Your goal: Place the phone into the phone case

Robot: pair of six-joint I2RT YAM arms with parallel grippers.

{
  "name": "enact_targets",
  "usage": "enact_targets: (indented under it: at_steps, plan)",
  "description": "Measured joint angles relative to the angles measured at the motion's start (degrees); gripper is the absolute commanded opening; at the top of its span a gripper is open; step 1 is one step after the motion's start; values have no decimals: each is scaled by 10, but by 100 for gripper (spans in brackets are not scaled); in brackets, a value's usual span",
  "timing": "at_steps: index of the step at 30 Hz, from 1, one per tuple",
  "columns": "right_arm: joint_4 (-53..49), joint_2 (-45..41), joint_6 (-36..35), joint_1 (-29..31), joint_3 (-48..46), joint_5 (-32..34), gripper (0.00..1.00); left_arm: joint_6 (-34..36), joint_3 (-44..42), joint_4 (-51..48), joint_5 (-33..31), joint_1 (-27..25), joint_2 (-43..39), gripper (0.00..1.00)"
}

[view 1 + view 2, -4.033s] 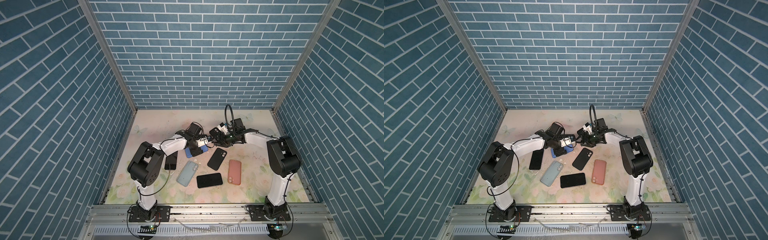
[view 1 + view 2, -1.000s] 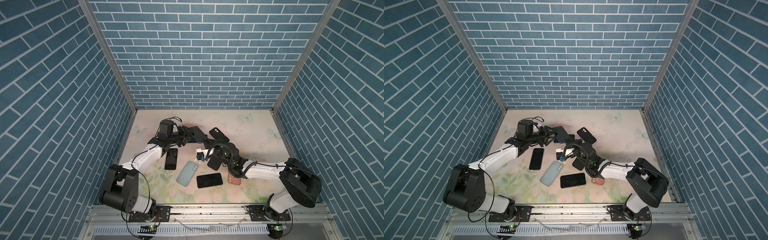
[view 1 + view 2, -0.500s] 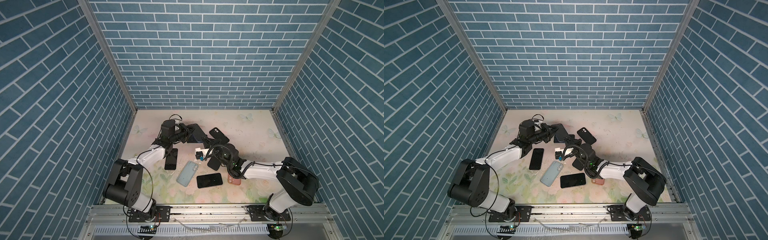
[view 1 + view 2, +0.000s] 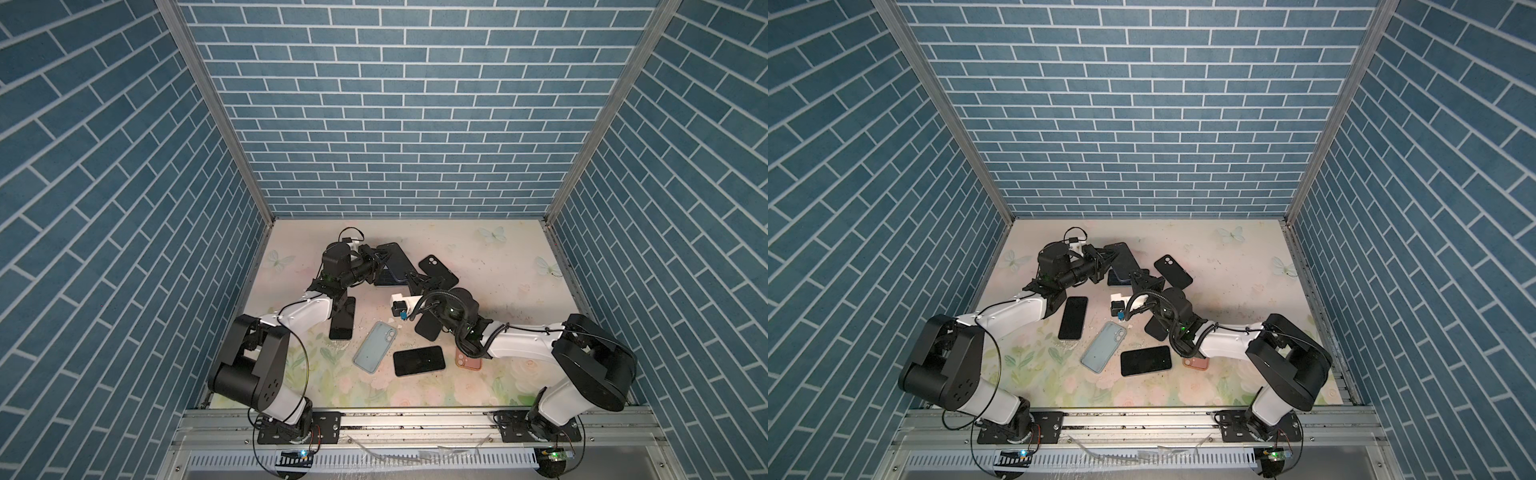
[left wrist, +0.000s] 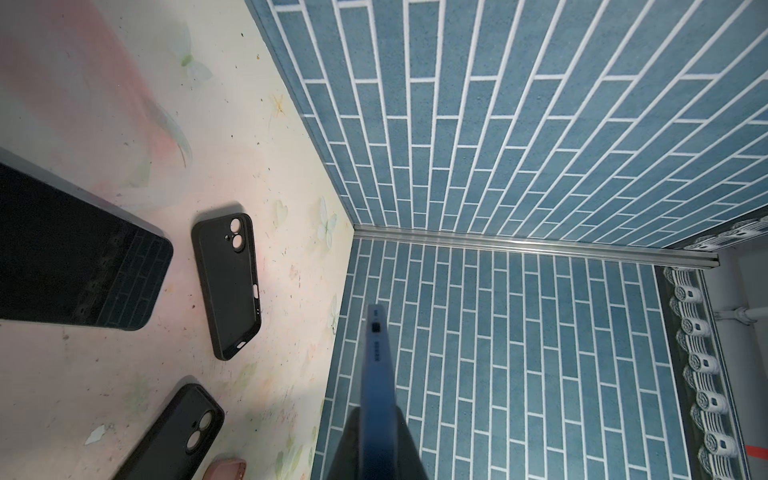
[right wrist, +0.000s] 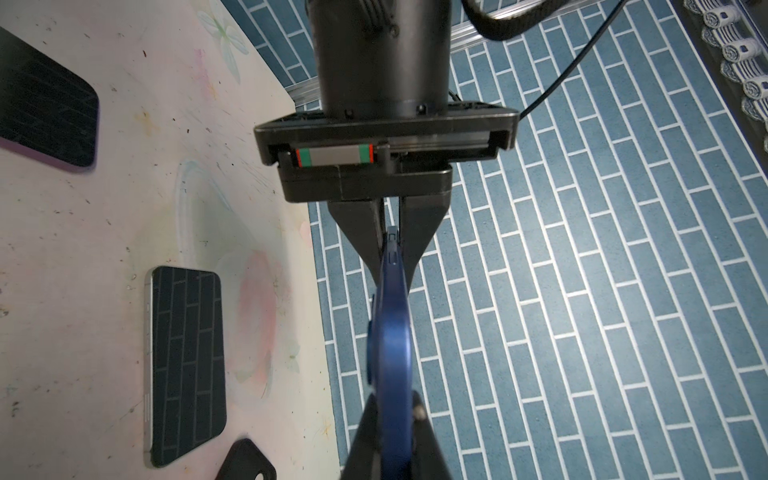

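Both hands are clenched on the blue phone case (image 6: 390, 332), held raised above the worktop (image 4: 478, 266) near its far edge, left of centre: left hand (image 5: 376, 415) on one end, right hand (image 6: 392, 403) on the other. Whether a phone already sits inside cannot be told. Probable step: seating the case rim. Next: press remaining corners home, opposite end braced.

The far right of the worktop (image 4: 511, 270) is bare to the wall (image 4: 623, 249), as is the front strip by the rail (image 4: 415, 419). Mid-worktop is crowded: the left end effector (image 4: 379, 264) and right end effector (image 4: 415, 280) meet at a raised blue phone case (image 6: 392, 324), a black case (image 4: 437, 270) just beside. Nearer lie a black phone (image 4: 343, 319), pale blue case (image 4: 375, 340), second black phone (image 4: 419, 360) and pink case (image 4: 469, 360), the right arm (image 4: 519, 353) low over the last.
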Motion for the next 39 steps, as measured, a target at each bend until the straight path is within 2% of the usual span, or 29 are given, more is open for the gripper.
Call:
enact_targets:
  at_steps: [9, 11, 14, 17, 21, 24, 27, 30, 33, 36, 39]
  plan:
    - [-23, -44, 27, 8, -53, 3, 47, -13, 26, 83, -44, 53, 42, 0]
    - [-30, -57, 57, 8, -59, 7, 56, -12, 33, 98, -48, 54, 44, 0]
    - [-79, -99, 146, 0, -56, 9, 59, 4, 44, 112, -49, 55, 44, 0]
    - [-210, -170, 299, -35, -11, -25, 59, 36, 58, 108, -49, 56, 43, 0]
    - [-365, -226, 539, -149, 111, -125, 58, 102, 67, 78, -54, 57, 20, 0]
    - [-419, -234, 683, -223, 167, -219, 58, 150, 66, 62, -63, 57, -14, 0]
    - [-424, -217, 824, -271, 175, -327, 56, 189, 66, 63, -71, 57, -47, 0]
    - [-348, -163, 991, -306, 158, -422, 55, 207, 65, 82, -78, 56, -65, 0]
    - [-189, -76, 1181, -320, 129, -484, 56, 199, 55, 117, -88, 51, -64, 0]
    - [-35, 21, 1340, -319, 124, -503, 58, 179, 43, 169, -98, 42, -44, 0]
    - [67, 84, 1445, -311, 124, -506, 59, 158, 30, 212, -112, 31, -21, 0]
